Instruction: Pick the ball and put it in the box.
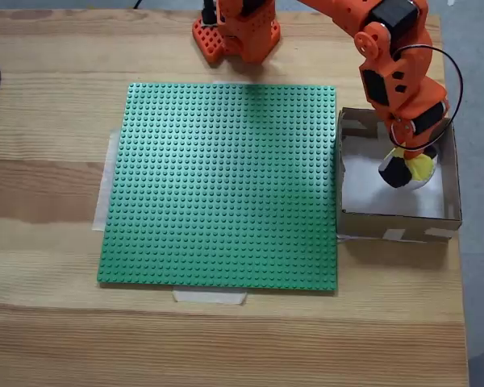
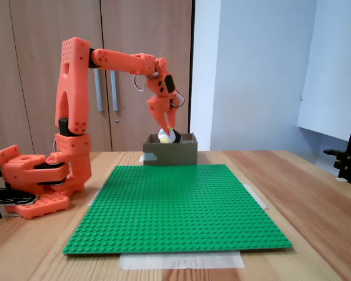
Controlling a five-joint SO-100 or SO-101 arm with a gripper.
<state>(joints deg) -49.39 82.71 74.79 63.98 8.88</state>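
The ball [image 1: 406,169], with yellow, black and white patches, is inside the outline of the box [image 1: 391,222] in a fixed view from above. My orange gripper [image 1: 409,160] points down over the box and is shut, with its fingertips at the ball. In a fixed view from the front, the ball [image 2: 167,137] sits at the height of the box [image 2: 172,153] rim, at the fingertips of the gripper [image 2: 169,133]. Whether the ball touches the white bottom I cannot tell. The box stands beside the right edge of the green plate.
A large green studded baseplate [image 1: 222,185] is taped to the wooden table, left of the box. The arm's orange base [image 1: 234,32] stands at the table's far edge. The table's right edge [image 1: 461,266] runs close behind the box. A black stand [image 2: 348,158] rises at the right.
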